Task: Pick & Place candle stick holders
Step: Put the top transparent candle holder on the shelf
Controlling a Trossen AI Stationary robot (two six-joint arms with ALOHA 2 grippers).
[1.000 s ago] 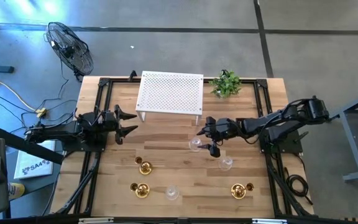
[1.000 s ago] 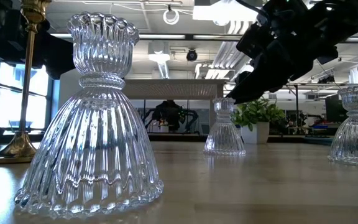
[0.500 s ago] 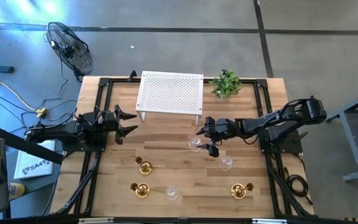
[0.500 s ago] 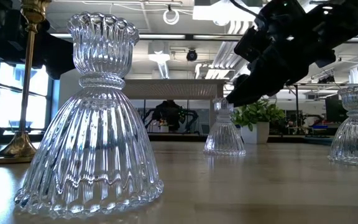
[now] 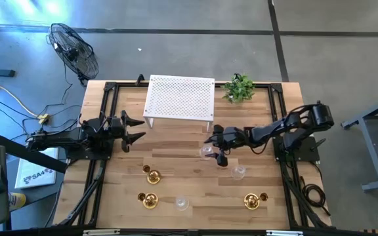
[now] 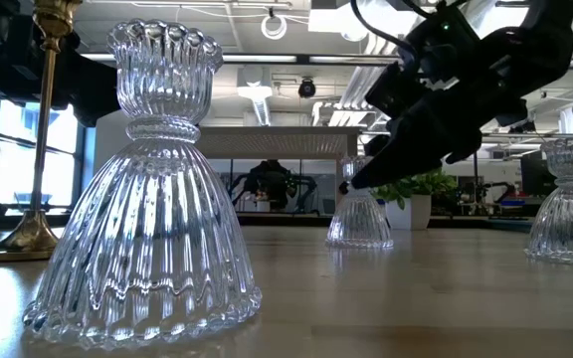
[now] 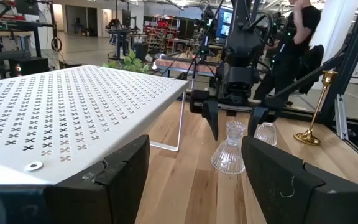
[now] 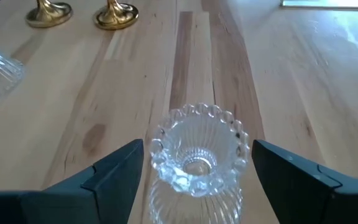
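A clear glass candle stick holder point(image 5: 206, 152) stands upright on its flared base mid-table; it also shows in the right wrist view point(image 8: 197, 163) and the low view point(image 6: 359, 214). My right gripper point(image 5: 214, 147) is open, with one finger on each side of the holder's fluted cup point(image 8: 197, 140), touching nothing. Two more glass holders point(image 5: 238, 172) point(image 5: 182, 203) and gold holders point(image 5: 152, 176) point(image 5: 149, 199) point(image 5: 251, 200) stand toward the near edge. My left gripper point(image 5: 134, 130) is open and empty at the table's left.
A white perforated shelf point(image 5: 179, 97) stands at the far middle, and a small potted plant point(image 5: 239, 88) is to its right. Black frame rails point(image 5: 107, 105) run along the table's sides. A person stands in the room beyond the table point(image 7: 297, 31).
My right gripper has moved a little toward the table's left edge and down toward the mid-table glass holder. Its open fingers now stand on either side of the holder's cup. The holder has not moved.
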